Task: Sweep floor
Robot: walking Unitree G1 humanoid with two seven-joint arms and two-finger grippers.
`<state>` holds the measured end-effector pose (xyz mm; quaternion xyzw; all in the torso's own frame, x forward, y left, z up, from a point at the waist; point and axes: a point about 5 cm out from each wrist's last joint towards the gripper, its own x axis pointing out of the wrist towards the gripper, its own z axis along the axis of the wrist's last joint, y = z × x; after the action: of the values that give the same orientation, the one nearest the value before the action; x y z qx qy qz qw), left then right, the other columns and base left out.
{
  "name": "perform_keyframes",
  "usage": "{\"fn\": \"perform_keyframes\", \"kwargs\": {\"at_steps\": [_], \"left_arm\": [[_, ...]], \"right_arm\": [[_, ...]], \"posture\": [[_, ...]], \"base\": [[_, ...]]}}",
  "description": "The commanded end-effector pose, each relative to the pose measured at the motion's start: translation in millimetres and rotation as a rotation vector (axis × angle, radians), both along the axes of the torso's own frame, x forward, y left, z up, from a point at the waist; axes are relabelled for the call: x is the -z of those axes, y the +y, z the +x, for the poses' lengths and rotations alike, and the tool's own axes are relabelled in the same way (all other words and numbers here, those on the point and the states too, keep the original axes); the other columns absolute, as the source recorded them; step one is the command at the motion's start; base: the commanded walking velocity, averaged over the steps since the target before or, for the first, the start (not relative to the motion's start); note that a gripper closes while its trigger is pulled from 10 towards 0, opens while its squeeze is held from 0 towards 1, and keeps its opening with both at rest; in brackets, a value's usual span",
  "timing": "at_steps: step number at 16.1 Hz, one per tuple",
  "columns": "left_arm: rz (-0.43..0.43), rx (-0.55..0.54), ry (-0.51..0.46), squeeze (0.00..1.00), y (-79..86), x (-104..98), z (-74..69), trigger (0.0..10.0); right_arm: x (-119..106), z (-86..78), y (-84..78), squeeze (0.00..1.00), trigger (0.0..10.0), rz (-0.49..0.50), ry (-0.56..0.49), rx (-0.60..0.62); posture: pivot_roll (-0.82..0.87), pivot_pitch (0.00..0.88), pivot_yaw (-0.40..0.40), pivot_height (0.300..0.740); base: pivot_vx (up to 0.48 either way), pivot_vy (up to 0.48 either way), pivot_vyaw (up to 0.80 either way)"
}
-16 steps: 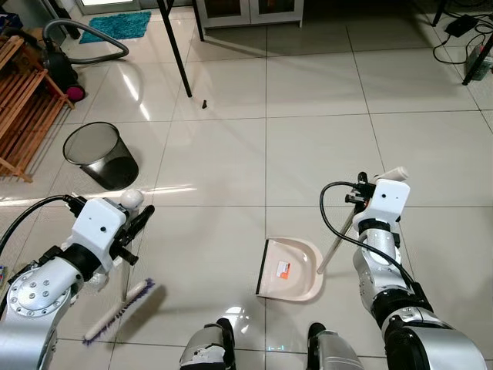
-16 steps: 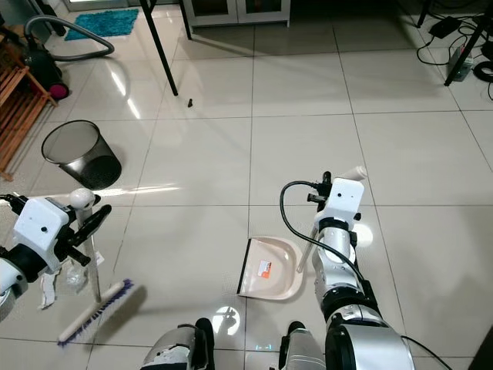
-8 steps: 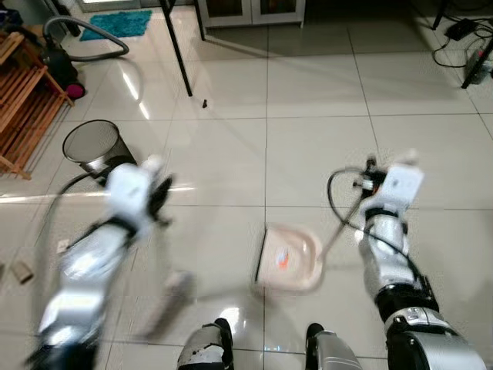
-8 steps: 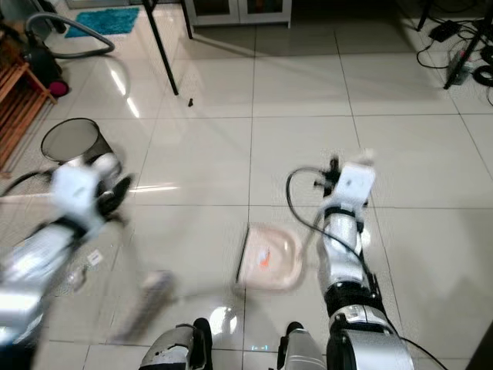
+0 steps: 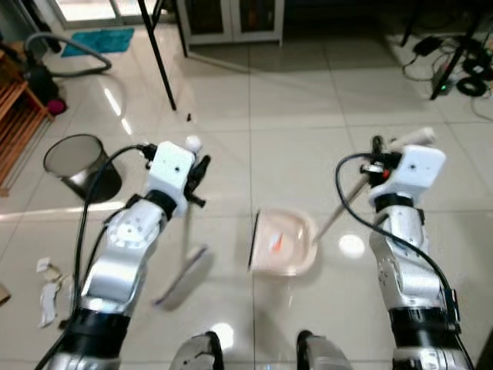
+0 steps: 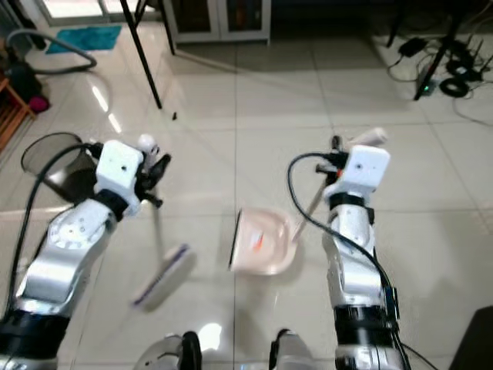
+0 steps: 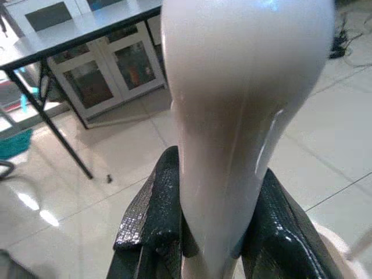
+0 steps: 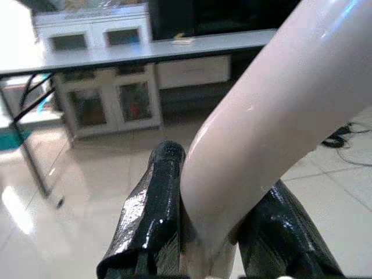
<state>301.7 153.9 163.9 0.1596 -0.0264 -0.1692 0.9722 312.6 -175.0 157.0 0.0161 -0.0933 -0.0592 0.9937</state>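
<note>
At the bottom of the frame the tiled floor point(image 5: 308, 123) shines with lamp glare, and open tile runs up the middle toward the top. Low and left of centre the broom point(image 5: 181, 274) has its blurred brush head on the tile, its thin handle rising upward to the left gripper point(image 5: 194, 163), whose black fingers point(image 7: 152, 209) are clamped on the pale rounded handle top. Just right of it, at frame centre, the dustpan point(image 5: 283, 243) is held off the floor with its straight open edge facing left toward the brush; its long handle slants up to the right into the right gripper point(image 5: 383, 154), whose fingers point(image 8: 157, 203) pinch the pale handle end. Broom head and pan mouth are near but apart. At the lower left edge, scraps of paper litter point(image 5: 48, 289) lie on the tile. Farther up at the left sits a black mesh wastebasket point(image 5: 75, 163), tilted. Beyond it a slim black table leg point(image 5: 160, 65) slants across the tile, a small dark speck point(image 5: 189, 117) beside it. At the top stand a white cabinet point(image 5: 231, 17), a teal mat point(image 5: 96, 40) and grey vacuum hose point(image 5: 65, 55) at upper left, and cables point(image 5: 451, 65) at upper right.
</note>
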Motion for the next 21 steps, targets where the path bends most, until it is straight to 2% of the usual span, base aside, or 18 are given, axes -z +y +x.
{"fn": "perform_keyframes", "kwargs": {"at_steps": [1, 3, 5, 7, 9, 10, 11, 13, 16, 21], "left_arm": [[0.031, -0.026, -0.044, 0.0, 1.4, -9.2, -5.3, 10.0], [0.015, -0.042, -0.059, 0.0, -0.8, -11.6, -9.0, 10.0], [-0.023, -0.09, -0.045, 0.0, 1.4, -8.1, -11.9, 10.0], [-0.02, -0.103, -0.038, 0.0, 3.1, -4.7, -12.9, 10.0], [-0.01, -0.128, -0.023, 0.0, 2.6, -1.7, -10.3, 10.0], [-0.006, -0.127, -0.031, 0.0, 0.1, -3.2, -8.9, 10.0], [-0.008, -0.124, -0.04, 0.0, -2.3, -4.9, -7.3, 10.0], [0.0, -0.112, -0.061, 0.0, -6.1, -7.5, -4.3, 10.0], [-0.021, -0.116, -0.085, 0.0, -13.7, -12.8, 1.5, 10.0], [-0.009, -0.142, -0.069, 0.0, -7.2, -8.1, 0.0, 10.0]], "right_arm": [[-16.7, -1.8, 13.2, 0.0, 10.0, -0.042, -0.019, -0.072], [-20.8, -5.0, 15.0, 0.0, 10.0, -0.032, 0.002, -0.096], [-15.3, -7.5, 17.4, 0.0, 10.0, -0.016, 0.034, -0.106], [-12.8, -8.9, 19.4, 0.0, 10.0, -0.03, 0.061, -0.11], [-12.9, -11.5, 15.0, 0.0, 10.0, -0.082, 0.085, -0.058], [-9.7, -11.0, 11.5, 0.0, 10.0, -0.054, 0.124, -0.014], [-7.7, -10.6, 12.6, 0.0, 10.0, 0.001, 0.145, -0.036], [-7.1, -9.2, 14.3, 0.0, 10.0, -0.008, 0.138, -0.034], [-3.5, -6.0, 25.3, 0.0, 10.0, 0.024, 0.146, -0.126], [-0.7, -4.5, 29.6, 0.0, 10.0, 0.02, 0.173, -0.17]], "posture": [[-0.06, 0.077, 0.047, 0.74], [-0.04, 0.077, 0.021, 0.74], [-0.04, 0.072, 0.015, 0.74], [-0.05, 0.071, 0.015, 0.74], [-0.05, 0.069, 0.02, 0.74], [-0.05, 0.066, 0.019, 0.74], [-0.05, 0.06, 0.017, 0.74], [-0.04, 0.054, 0.012, 0.74], [-0.04, 0.05, 0.005, 0.74], [-0.03, 0.054, -0.004, 0.74]], "base": [[0.0, 0.0, 0.0], [0.0, 0.0, 0.0], [0.0, 0.12, 0.0], [0.0, 0.336, 0.0], [0.0, 0.382, 0.0], [0.0, 0.382, 0.0], [0.0, 0.382, 0.0], [0.0, 0.381, 0.0], [0.0, 0.385, 0.0], [0.0, 0.411, 0.0]]}}
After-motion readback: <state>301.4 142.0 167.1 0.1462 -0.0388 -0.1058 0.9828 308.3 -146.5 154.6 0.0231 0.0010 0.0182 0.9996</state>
